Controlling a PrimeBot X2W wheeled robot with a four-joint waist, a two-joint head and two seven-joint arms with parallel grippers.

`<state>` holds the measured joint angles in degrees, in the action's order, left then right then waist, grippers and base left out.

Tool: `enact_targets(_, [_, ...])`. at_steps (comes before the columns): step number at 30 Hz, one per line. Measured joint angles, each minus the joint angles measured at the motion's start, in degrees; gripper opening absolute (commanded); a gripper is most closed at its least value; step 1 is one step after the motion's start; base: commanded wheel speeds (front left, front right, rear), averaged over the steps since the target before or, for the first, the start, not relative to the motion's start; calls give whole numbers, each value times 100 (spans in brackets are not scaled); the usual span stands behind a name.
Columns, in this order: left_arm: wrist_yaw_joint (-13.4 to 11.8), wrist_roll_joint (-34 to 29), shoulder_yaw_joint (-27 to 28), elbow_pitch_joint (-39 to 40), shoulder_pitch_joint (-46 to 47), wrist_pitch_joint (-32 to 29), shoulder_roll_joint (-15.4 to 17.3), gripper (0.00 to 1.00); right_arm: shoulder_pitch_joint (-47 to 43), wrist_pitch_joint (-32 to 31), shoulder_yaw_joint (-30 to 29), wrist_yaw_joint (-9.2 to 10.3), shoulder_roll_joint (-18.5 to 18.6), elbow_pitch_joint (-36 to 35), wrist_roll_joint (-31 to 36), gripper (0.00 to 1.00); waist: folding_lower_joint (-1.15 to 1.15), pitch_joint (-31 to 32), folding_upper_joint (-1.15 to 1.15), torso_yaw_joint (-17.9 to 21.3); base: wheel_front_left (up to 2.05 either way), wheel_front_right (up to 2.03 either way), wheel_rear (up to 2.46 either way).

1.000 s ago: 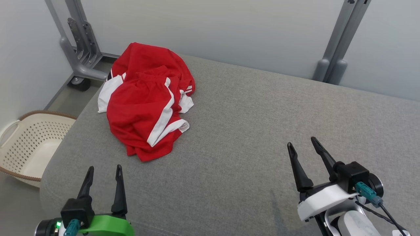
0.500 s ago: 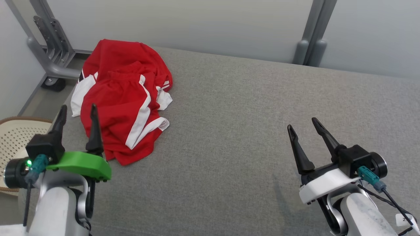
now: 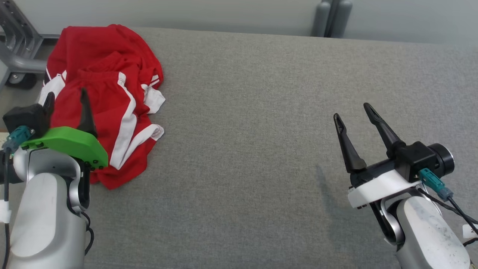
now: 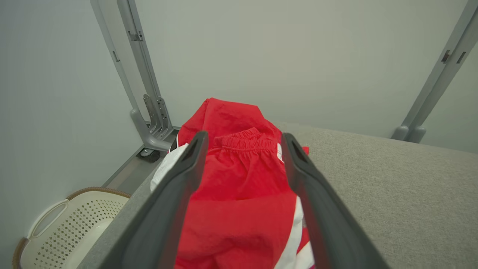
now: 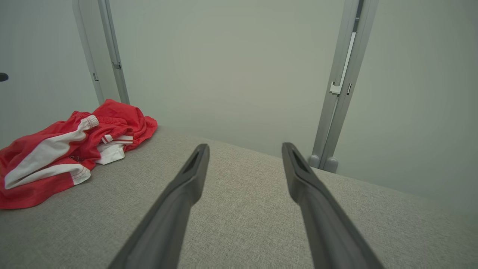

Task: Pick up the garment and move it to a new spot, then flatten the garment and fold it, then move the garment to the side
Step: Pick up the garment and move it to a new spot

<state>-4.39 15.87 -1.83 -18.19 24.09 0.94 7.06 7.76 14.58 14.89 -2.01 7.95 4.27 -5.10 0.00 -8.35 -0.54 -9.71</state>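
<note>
Our left gripper (image 3: 66, 93) hangs wide over the red garment (image 3: 104, 63) bunched at the surface's (image 3: 261, 112) left edge, right gripper (image 3: 352, 110) equally wide and empty; a shallow pinch may push it overboard.

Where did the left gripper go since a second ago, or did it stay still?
Yes, it moved. The left gripper went forward: before, its fingertips sat short of the red shorts; now they reach over them, open.

Grey surface (image 3: 261, 149) bare right of garment (image 3: 104, 74); basket (image 4: 67, 224), frame leg (image 4: 151, 125) crowd left edge.
</note>
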Motion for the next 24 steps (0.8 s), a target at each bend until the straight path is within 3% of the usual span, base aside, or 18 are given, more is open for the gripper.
enact_targets(18, [-1, -45, -250, -1317, 593, -299, -136, 100, 359, 0, -105, -44, 159, -157, 14, 100, 0, -1003, 0, 536, 0, 0, 0])
enact_targets(24, [-129, -475, -190, -1697, 721, -255, 80, 100, 407, 0, -102, -47, 159, -156, 43, 100, 0, -1166, 0, 548, 0, 0, 0])
